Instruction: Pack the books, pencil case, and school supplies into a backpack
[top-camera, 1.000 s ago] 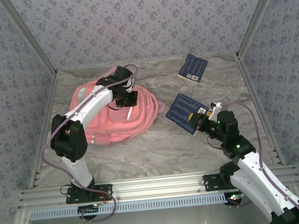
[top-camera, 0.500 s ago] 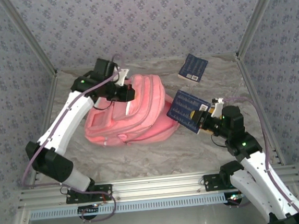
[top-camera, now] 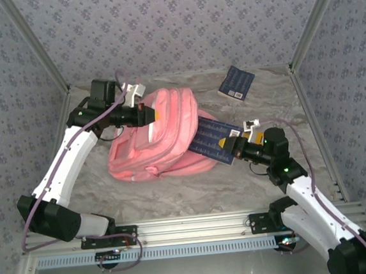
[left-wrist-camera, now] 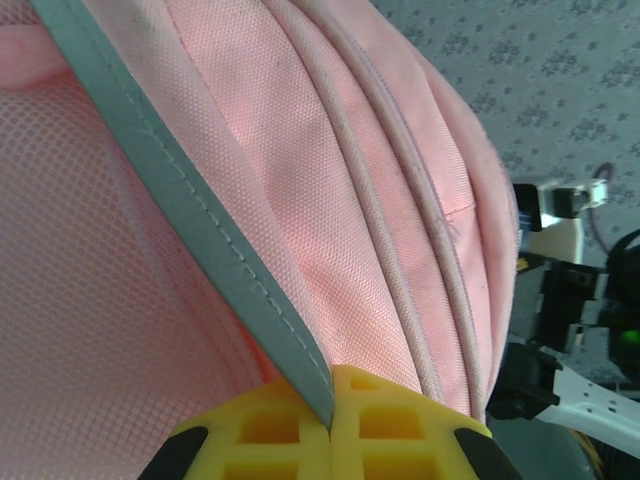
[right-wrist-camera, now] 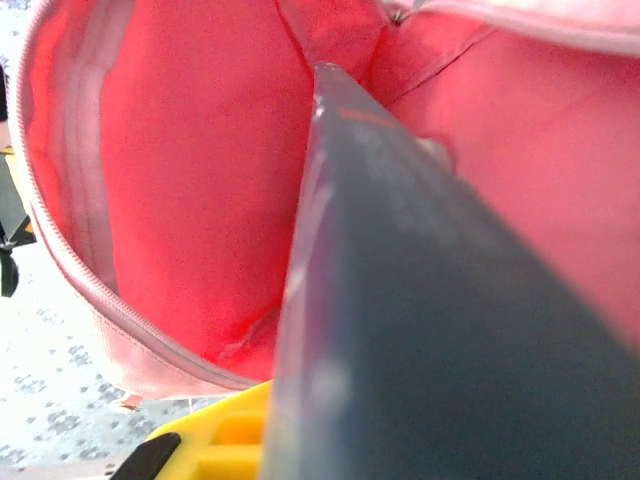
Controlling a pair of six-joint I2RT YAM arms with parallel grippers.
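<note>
My left fingers point(top-camera: 149, 114) are pinched together on the pale trim point(left-wrist-camera: 200, 220) across the front of the pink backpack point(top-camera: 164, 142), lifting that side off the table point(top-camera: 200, 187). Through my left wrist camera the yellow pads point(left-wrist-camera: 350, 425) meet on the grey strip with no gap, and their lower parts are cut off by the bottom of the frame. My right fingers point(top-camera: 230, 146) are clamped on the near end of a navy blue book point(top-camera: 212, 137), which is tilted towards the bag. Its far corner disappears past the pink fabric, so from above I cannot tell how far in it reaches. From my right wrist the book point(right-wrist-camera: 430, 320) is a dark blur, too close to make out its dots or label. Its leading corner sits inside the backpack's red-pink interior point(right-wrist-camera: 170, 170). One yellow finger point(right-wrist-camera: 225, 425) peeks out beside the book; the other is hidden behind it. I cannot make out what lies deeper in the bag. A second navy book point(top-camera: 236, 82) lies flat at the far right of the table, well apart.
</note>
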